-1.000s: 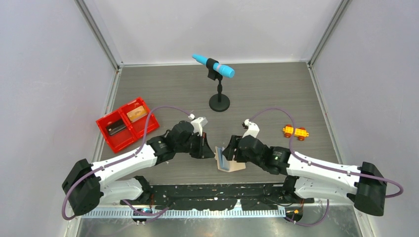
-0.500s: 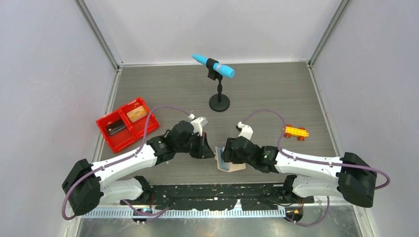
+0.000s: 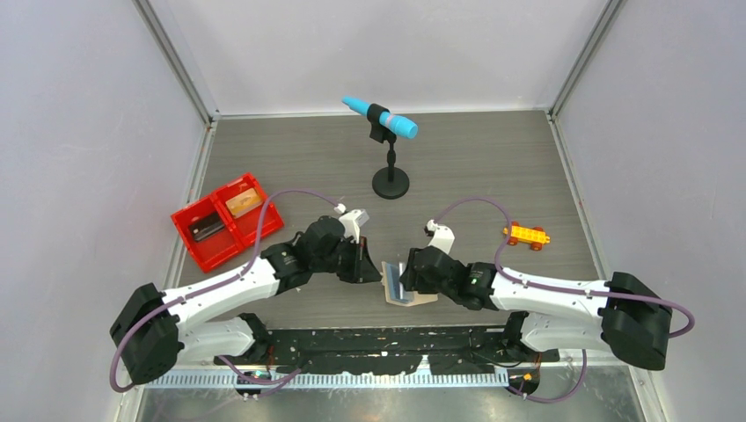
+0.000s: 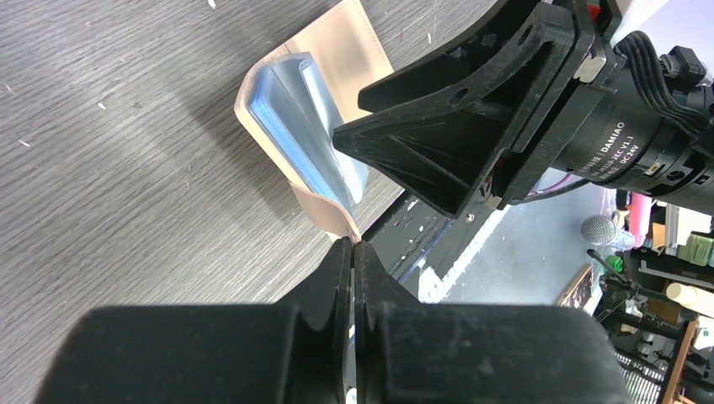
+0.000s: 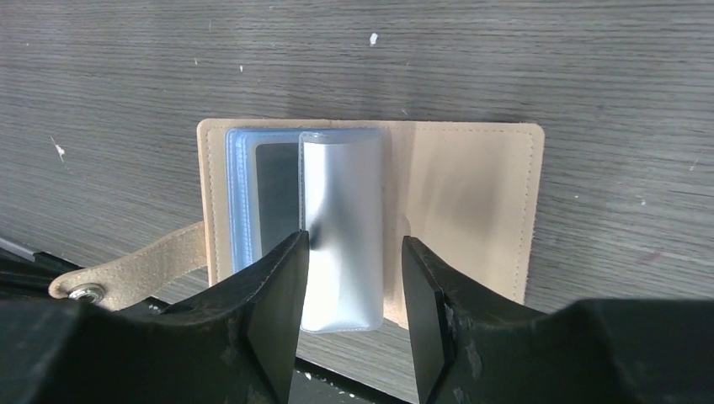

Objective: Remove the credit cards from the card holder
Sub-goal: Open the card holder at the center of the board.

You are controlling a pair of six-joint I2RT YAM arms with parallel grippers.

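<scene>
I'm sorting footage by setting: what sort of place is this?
Probably a lab test cell for robot manipulation: a wood-grain table boxed in by plain panels, two arms bolted at its edge, and unrelated props like a toy microphone and brick car.

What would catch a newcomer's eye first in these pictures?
First, the open tan card holder at the near edge of the table, where both grippers meet: the left gripper is shut on its edge, and the right gripper stands open astride the clear sleeves. Next come the blue microphone on its stand at the far middle, the red tray on the left and the orange toy car on the right.
</scene>
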